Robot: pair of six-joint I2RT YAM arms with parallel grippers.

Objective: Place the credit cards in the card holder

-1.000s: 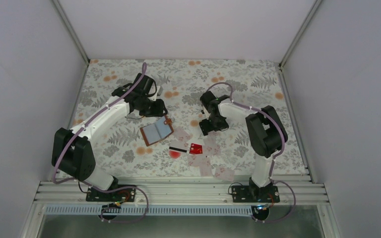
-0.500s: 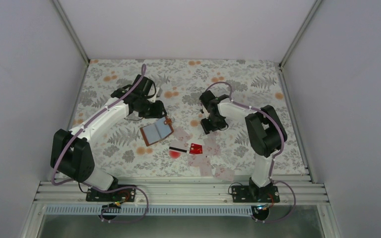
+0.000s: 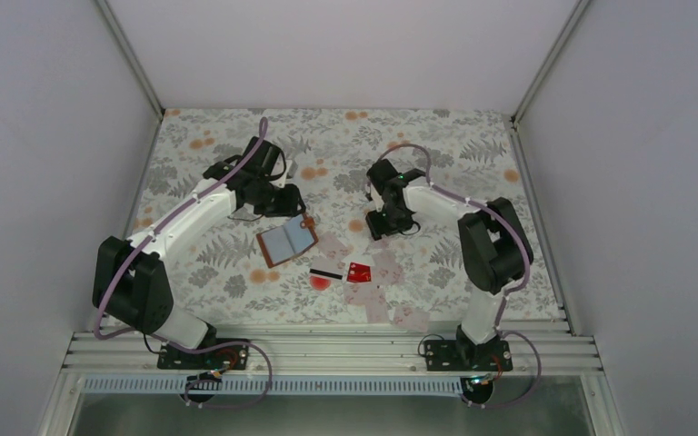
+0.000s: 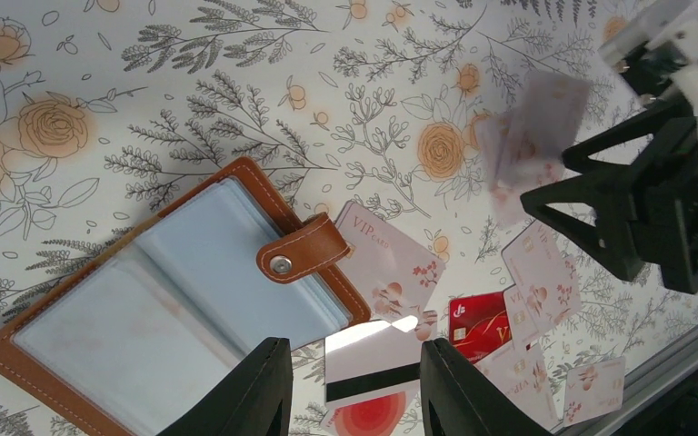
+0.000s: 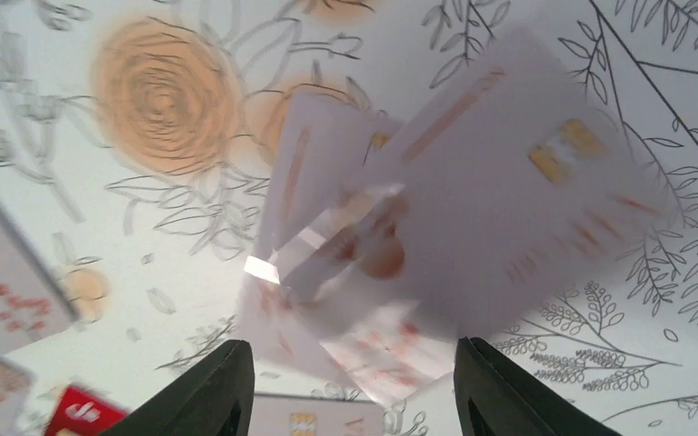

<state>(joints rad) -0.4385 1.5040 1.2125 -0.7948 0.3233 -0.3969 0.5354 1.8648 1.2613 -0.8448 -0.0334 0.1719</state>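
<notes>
The left end effector [image 4: 354, 350] hovers spread and empty over the card holder [image 4: 173, 291], which lies open on the surface [image 3: 454, 145], pockets up, probably ready for loading. Just right of it the credit cards [image 4: 532, 282] lie scattered. The right end effector [image 5: 353, 350], also spread, faces a blurred pale card [image 5: 473, 209]; contact is unclear.

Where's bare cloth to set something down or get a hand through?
Free: the far strip of the table beyond the left arm and right arm; the near-left patch between the left arm and the holder. Crowded: the cards strewn from the holder's right side down to the near edge by the right arm.
</notes>
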